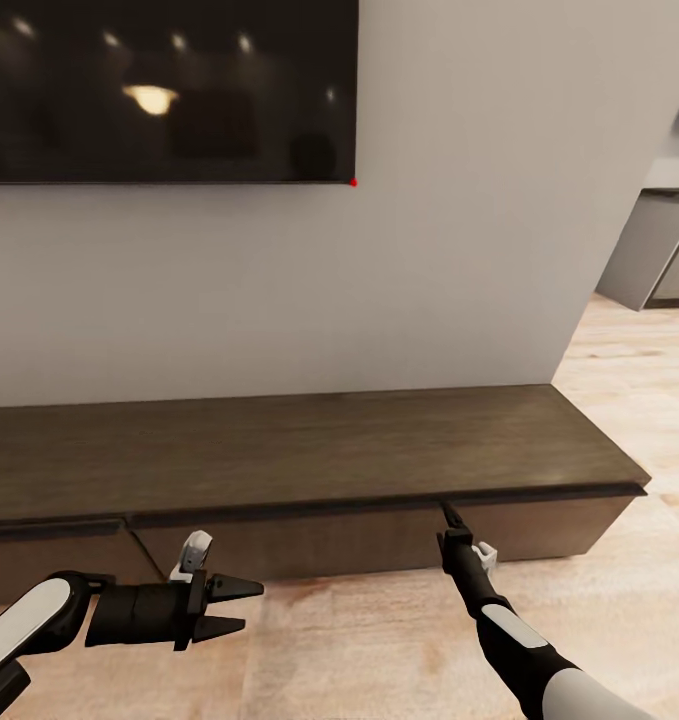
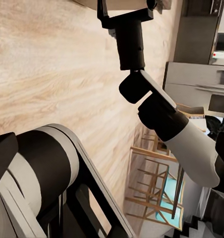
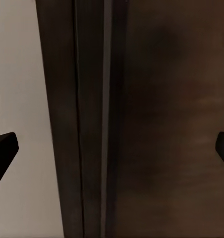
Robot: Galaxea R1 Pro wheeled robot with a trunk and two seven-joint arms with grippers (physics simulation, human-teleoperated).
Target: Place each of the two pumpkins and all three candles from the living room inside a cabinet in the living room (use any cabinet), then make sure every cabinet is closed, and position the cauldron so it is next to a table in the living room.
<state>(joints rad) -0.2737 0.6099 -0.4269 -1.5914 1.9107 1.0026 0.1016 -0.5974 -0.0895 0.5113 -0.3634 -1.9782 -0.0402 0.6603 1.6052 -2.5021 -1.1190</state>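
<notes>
Cabinet [image 1: 309, 450] sits low along the wall before you; your right gripper [image 1: 449, 518], fingers spread and empty, meets its drawer lip. Hook and pull next, likely. Left gripper [image 1: 234, 605] hangs released.

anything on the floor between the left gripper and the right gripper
Nothing: in the head view the wood floor between the left gripper and the right gripper, which is up at the cabinet front, is bare.
</notes>
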